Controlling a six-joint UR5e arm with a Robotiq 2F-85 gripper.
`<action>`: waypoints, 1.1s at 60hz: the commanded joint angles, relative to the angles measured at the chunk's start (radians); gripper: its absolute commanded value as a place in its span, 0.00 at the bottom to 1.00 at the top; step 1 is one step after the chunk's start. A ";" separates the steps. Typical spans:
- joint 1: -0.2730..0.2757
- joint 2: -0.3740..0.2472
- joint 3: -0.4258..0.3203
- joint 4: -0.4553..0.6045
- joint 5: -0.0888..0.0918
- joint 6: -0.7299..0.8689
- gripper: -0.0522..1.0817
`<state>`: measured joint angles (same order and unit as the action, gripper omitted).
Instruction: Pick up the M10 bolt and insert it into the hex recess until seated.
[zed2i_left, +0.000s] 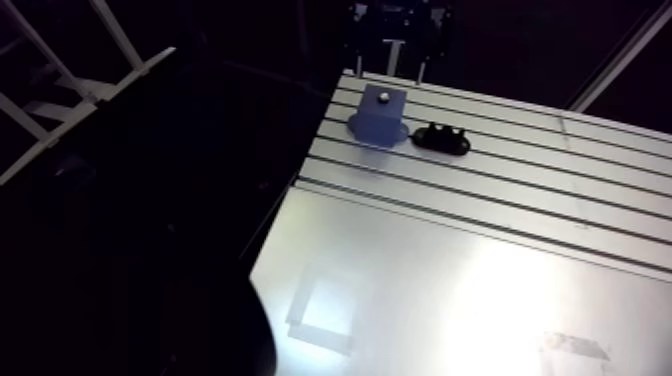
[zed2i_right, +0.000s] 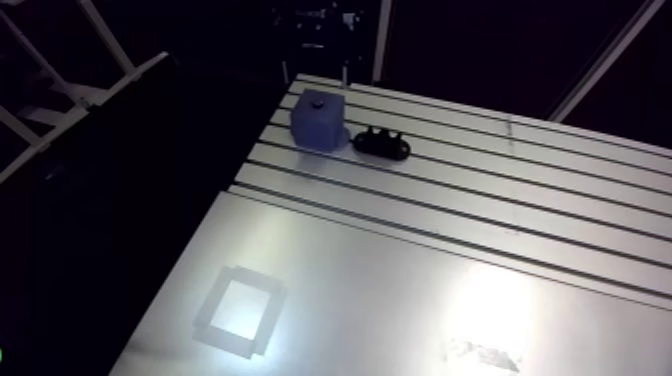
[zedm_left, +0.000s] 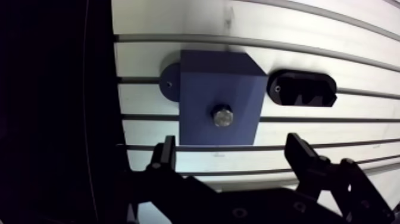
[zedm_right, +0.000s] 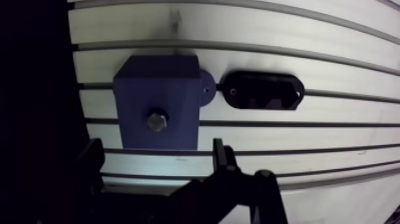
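- I am looking down through the wrist view, and the gripper (zedm_left: 231, 146) is hanging wide open with nothing between its two dark fingers (zedm_left: 300, 156).
- The M10 bolt (zedm_left: 222, 115) is sitting in the top face of the blue block (zedm_left: 205, 77) with its grey hex head showing. I cannot tell how deep it is seated.
- The bolt is lying just ahead of the gap between the fingers and is not touching either one.
- The blue block is standing on the slotted part of the table (zedm_left: 333, 36), close to the table's left edge and near its far left corner in the arm view.
- A rounded tab with a small hole is sticking out at the block's foot, lying flat on the table.
- A black holder (zedm_left: 302, 89) is lying just beside the block, on the side away from the table's left edge. It looks slightly apart from the block.
- Nearer the front edge, on the smooth part of the table, a pale square outline (zed2i_right: 240, 310) is showing, well apart from the block and holder.
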<state>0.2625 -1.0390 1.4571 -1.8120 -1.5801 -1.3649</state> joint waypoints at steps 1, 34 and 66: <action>0.001 -0.003 0.002 0.000 -0.001 0.003 0.05; 0.006 -0.011 0.024 -0.052 -0.037 0.012 0.24; 0.022 -0.014 0.048 -0.095 -0.053 0.010 0.48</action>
<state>0.2722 -1.0485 1.4933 -1.9000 -1.6315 -1.3540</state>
